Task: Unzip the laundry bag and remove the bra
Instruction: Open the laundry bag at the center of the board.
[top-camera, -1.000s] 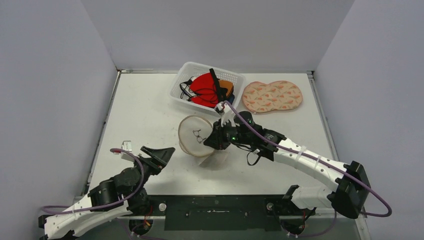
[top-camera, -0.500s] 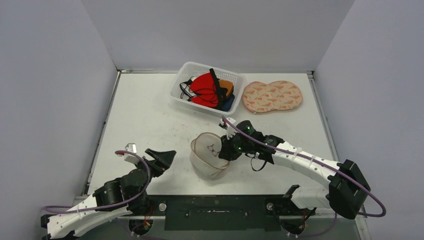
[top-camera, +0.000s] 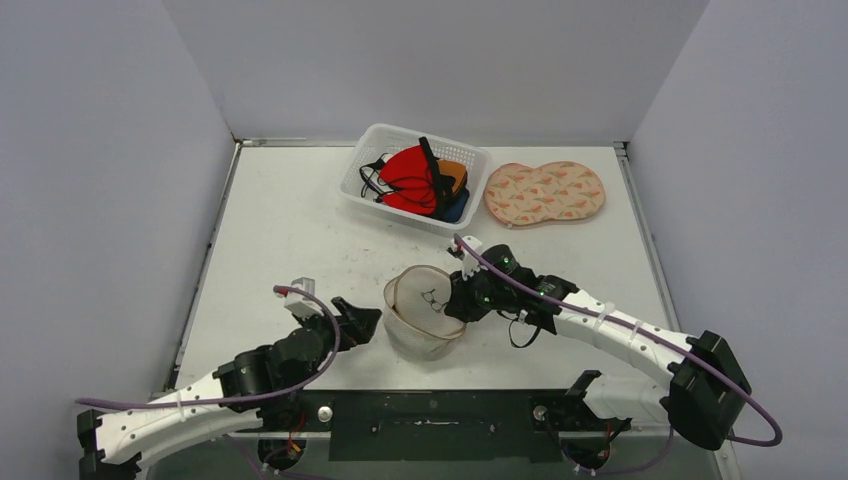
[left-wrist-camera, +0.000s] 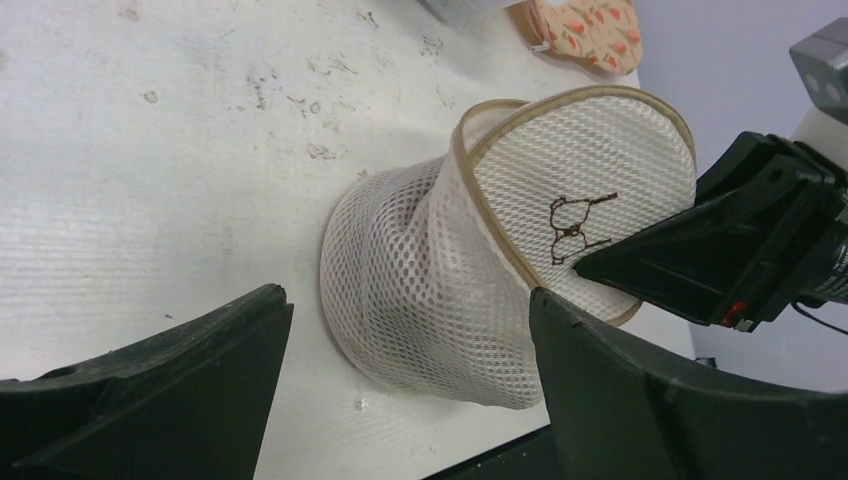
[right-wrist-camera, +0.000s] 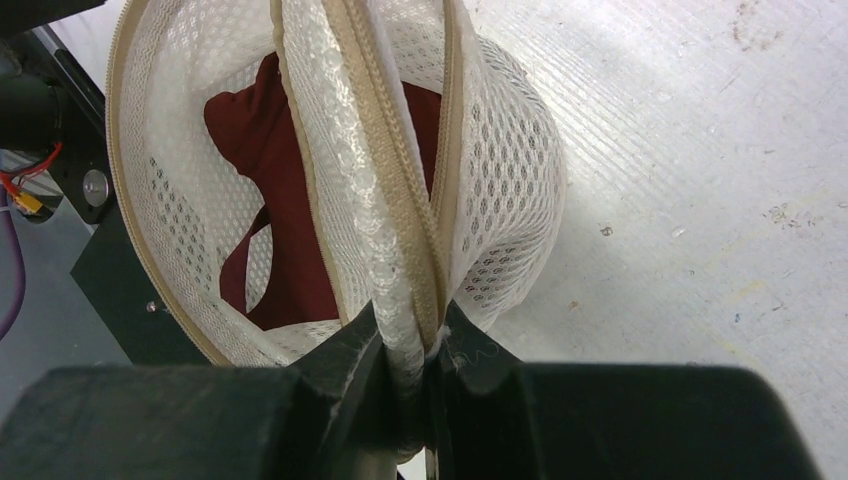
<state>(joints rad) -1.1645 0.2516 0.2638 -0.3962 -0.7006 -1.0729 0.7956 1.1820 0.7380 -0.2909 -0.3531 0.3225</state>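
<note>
At the front of the surface (top-camera: 280, 230), seat the wide-open left tool (left-wrist-camera: 405, 310) around the mesh laundry bag (top-camera: 420, 325) whose zipper seam (right-wrist-camera: 385, 200) the right tool (right-wrist-camera: 410, 340) clamps.

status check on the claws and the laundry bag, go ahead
Right claw shut on laundry bag zipper edge, flap lifted. Left claw open beside it, not touching. Dark red bra inside. Nothing between left claw and laundry bag.

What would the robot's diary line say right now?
right gripper: shut on mesh laundry bag rim | left gripper: open beside bag | dark red bra: inside bag
</note>
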